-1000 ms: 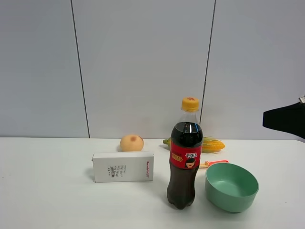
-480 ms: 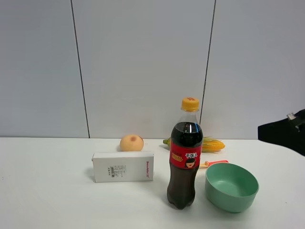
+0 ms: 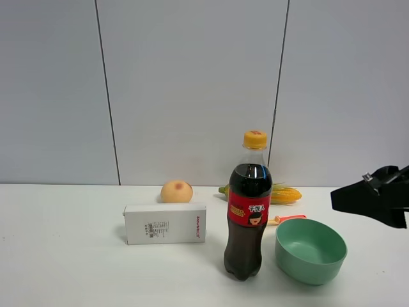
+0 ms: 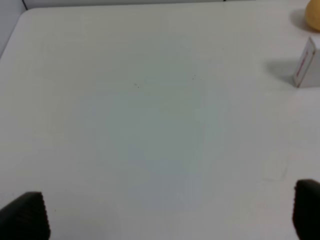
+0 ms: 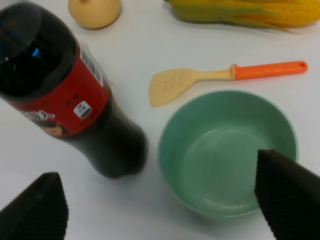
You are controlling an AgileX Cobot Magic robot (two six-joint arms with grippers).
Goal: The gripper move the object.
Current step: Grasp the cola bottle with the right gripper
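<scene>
The object, a tall cola bottle [image 3: 248,217] with a yellow cap and red label, stands upright on the white table, left of a green bowl [image 3: 310,251]. My right gripper [image 3: 367,198] hovers at the right edge of the exterior view, above and to the right of the bowl, clear of the bottle. In the right wrist view its two black fingers stand wide apart, the gripper [image 5: 157,200] open and empty over the bottle [image 5: 65,100] and the bowl [image 5: 200,165]. My left gripper [image 4: 165,212] is open over bare table, holding nothing.
A white box [image 3: 165,223] lies left of the bottle, with a round peach-coloured fruit [image 3: 176,191] behind it. A corn cob [image 3: 284,194] and an orange-handled spatula [image 3: 291,219] lie behind the bowl. A grey panelled wall backs the table.
My right gripper has come further into view from the right edge, moving left and lower toward the bowl. The bottle and other things have not moved.
</scene>
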